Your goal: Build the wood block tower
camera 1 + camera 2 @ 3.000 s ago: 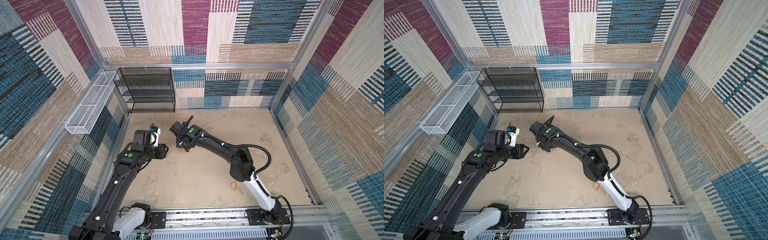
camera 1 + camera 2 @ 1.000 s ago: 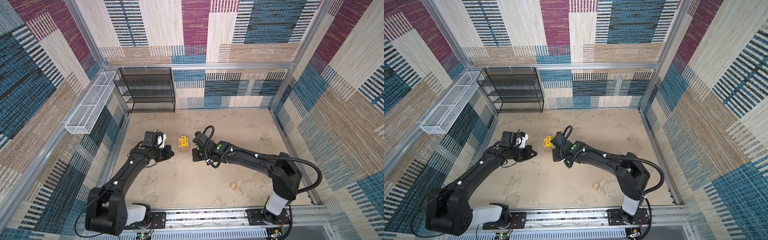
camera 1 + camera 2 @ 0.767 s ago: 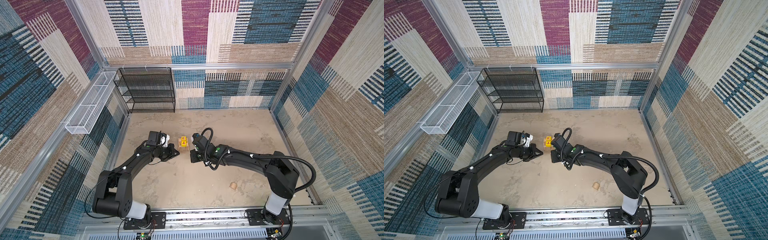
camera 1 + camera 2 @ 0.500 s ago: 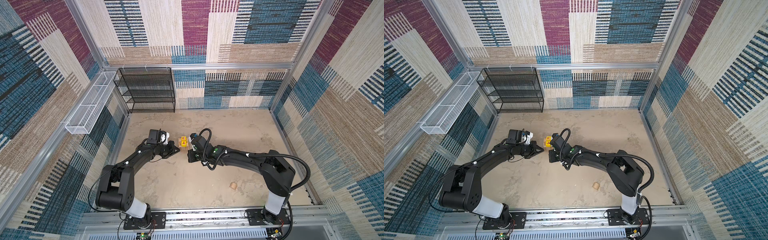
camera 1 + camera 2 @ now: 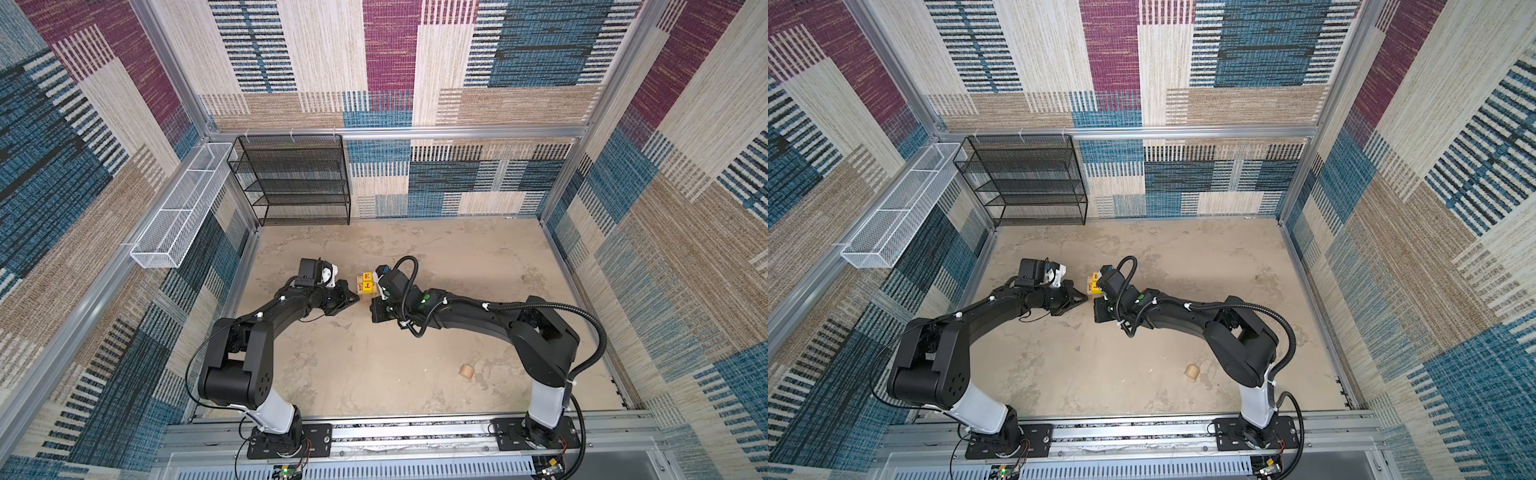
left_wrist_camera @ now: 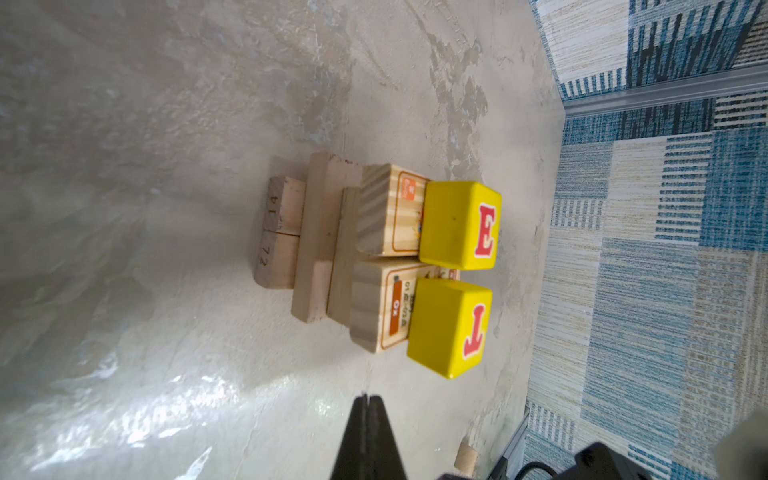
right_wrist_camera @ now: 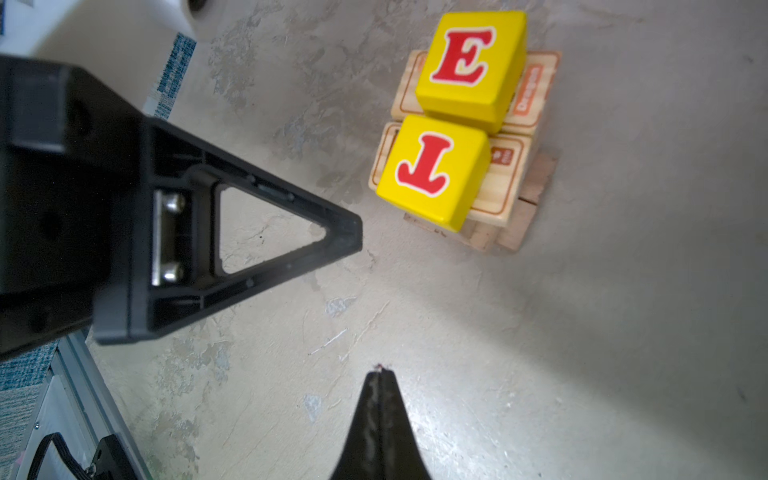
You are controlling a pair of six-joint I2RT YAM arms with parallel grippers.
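Observation:
The tower point(image 5: 366, 287) point(image 5: 1093, 285) stands at mid-floor. Plain tan wood blocks point(image 6: 320, 237) form its base, two printed blocks point(image 6: 386, 212) lie on them, and two yellow cubes, E point(image 7: 469, 66) and T point(image 7: 432, 170), sit on top. A rounded tan piece point(image 5: 466, 372) point(image 5: 1192, 371) lies alone on the floor at the front right. My left gripper point(image 5: 354, 300) point(image 6: 368, 399) is shut and empty, its tip just left of the tower; it also shows in the right wrist view point(image 7: 353, 237). My right gripper point(image 7: 380, 370) point(image 5: 374, 311) is shut and empty, just in front of the tower.
A black mesh shelf point(image 5: 295, 183) stands against the back wall at the left. A white wire basket point(image 5: 178, 208) hangs on the left wall. Carpeted walls close in the floor, and a metal rail point(image 5: 374, 432) runs along the front.
My left gripper has moved right, up to the tower's side, with the arm folding in. My right gripper has slid a little toward the front. The blocks have not moved.

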